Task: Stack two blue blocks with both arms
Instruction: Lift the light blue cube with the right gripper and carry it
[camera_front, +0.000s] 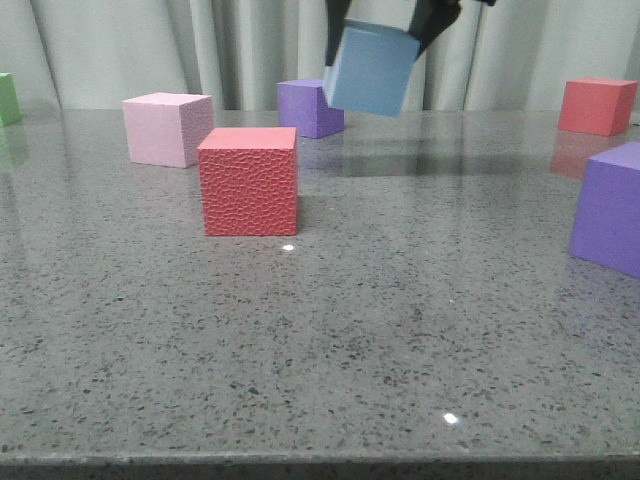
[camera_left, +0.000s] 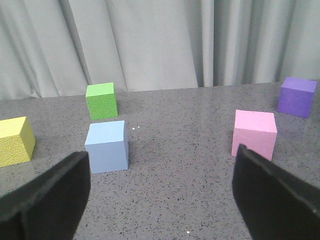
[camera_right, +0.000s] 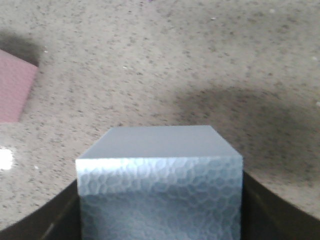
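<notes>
Grey curtains hang behind the speckled table (camera_front: 330, 340), above whose far middle the right claw (camera_front: 385, 25) is clamped on a tilted blue block (camera_front: 372, 68), while the left claw (camera_left: 160, 200), fingers apart, faces the other blue block (camera_left: 106, 146) resting just beyond its left finger.

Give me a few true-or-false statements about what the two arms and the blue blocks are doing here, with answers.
1. The right fingers hold a blue block in the air above the table. True.
2. That lifted block hangs perfectly level. False: the front view shows it tilted.
3. The left fingers are clamped on the second blue block. False: they are open, and the block sits on the table ahead of them.
4. A green cube stands behind the second blue block in the left wrist view. True.
</notes>
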